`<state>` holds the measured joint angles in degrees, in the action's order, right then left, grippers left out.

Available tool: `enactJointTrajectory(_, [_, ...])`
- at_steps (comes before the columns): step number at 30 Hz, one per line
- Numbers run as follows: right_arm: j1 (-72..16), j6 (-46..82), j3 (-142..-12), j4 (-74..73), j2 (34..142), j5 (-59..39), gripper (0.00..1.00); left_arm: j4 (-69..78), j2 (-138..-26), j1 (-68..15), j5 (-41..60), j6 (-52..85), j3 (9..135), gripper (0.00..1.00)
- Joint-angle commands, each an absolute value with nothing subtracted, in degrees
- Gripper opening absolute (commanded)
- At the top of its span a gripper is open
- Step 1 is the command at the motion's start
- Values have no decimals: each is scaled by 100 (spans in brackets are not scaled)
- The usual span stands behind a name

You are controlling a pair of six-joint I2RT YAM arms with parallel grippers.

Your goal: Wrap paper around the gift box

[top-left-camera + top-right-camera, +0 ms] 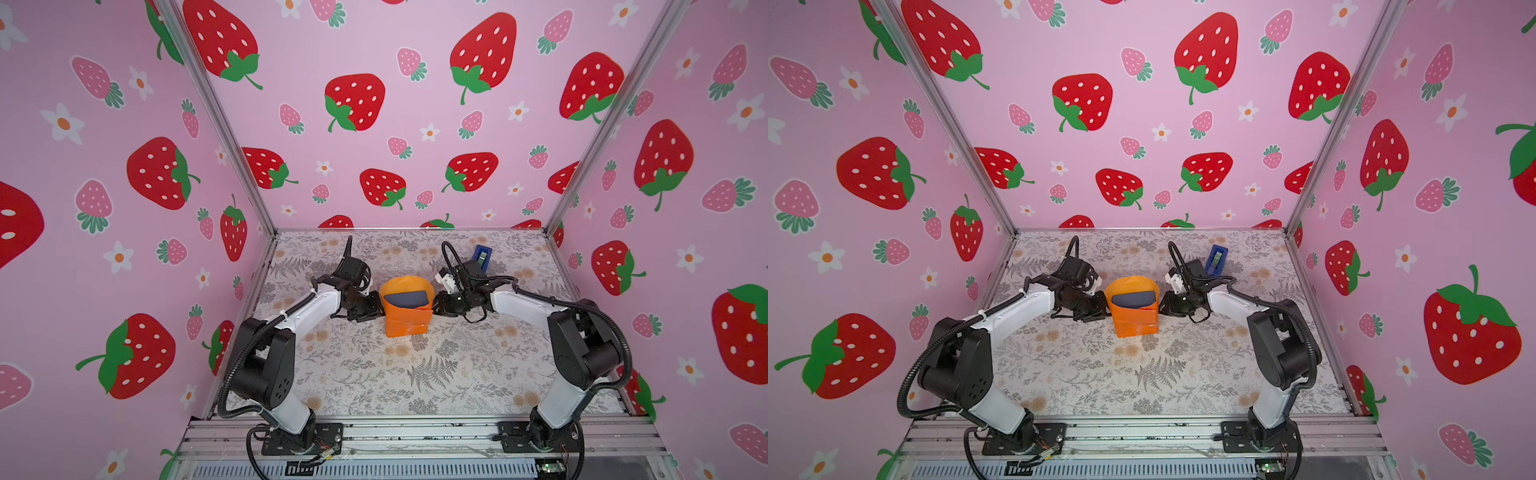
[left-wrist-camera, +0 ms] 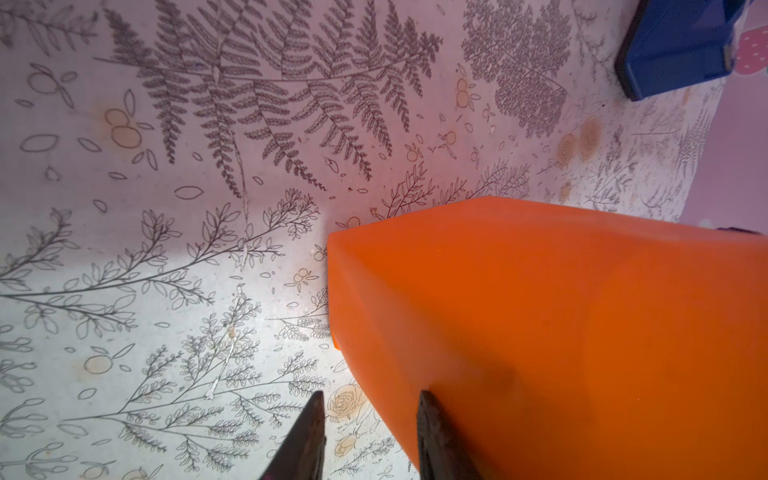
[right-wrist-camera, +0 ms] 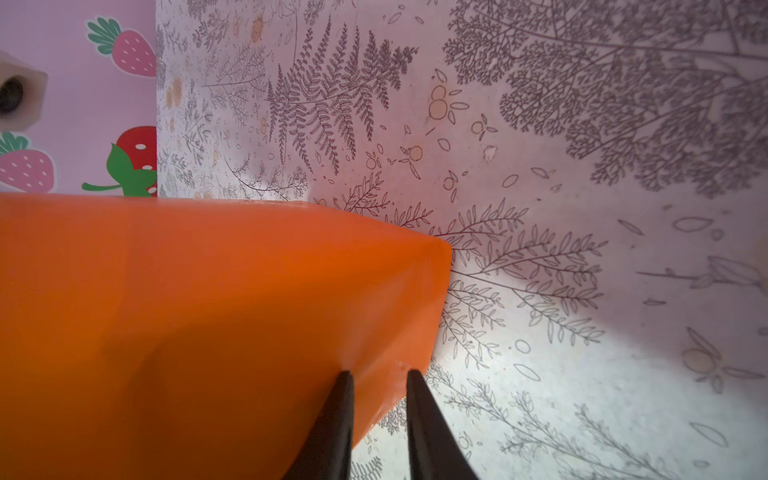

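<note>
Around me stand pink walls (image 1: 415, 124) printed with red strawberries and white flowers, joined by silver metal posts (image 1: 221, 124). Beneath me lies a grey-and-tan fern-patterned table covering (image 1: 415, 374), evenly lit.

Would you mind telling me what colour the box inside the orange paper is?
Dark slate blue; the gift box shows best in a top view.

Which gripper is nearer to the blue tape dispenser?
Right. The right gripper sits at the right side of the paper, in front of the tape dispenser; the left gripper sits at its left side.
</note>
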<state>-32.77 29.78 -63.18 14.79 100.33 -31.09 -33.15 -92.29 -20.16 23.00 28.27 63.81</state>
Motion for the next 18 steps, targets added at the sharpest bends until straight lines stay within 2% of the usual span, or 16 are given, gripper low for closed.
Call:
enactJointTrajectory(1, [-3234, 2609, -6431, 1716, 9660, -2675, 32, -3454, -8869, -1924, 2103, 2671, 6337, 40])
enactJointTrajectory(5, [-3140, 2110, -6170, 1675, 9101, -2375, 49, -3933, -8433, -1842, 1222, 2175, 6507, 40])
enactJointTrajectory(7, [-3116, 1930, -5923, 1469, 8730, -2096, 65, -4025, -8131, -1818, 827, 1928, 6517, 40])
enactJointTrajectory(9, [-3100, 1727, -5766, 1317, 8477, -2005, 75, -3975, -7811, -1769, 509, 1756, 6444, 44])
enactJointTrajectory(11, [-3100, 1431, -5590, 1049, 8222, -2116, 81, -3915, -7482, -1725, 274, 1623, 6355, 54])
enactJointTrajectory(13, [-3098, 1203, -5353, 727, 7913, -2062, 85, -3811, -7132, -1684, -32, 1577, 6206, 73])
enactJointTrajectory(16, [-3103, 841, -4930, 169, 7433, -2128, 91, -3557, -6650, -1595, 14, 1405, 5969, 87])
enactJointTrajectory(18, [-3096, 708, -4639, -186, 7152, -2194, 94, -3266, -6358, -1550, 323, 1309, 5779, 91])
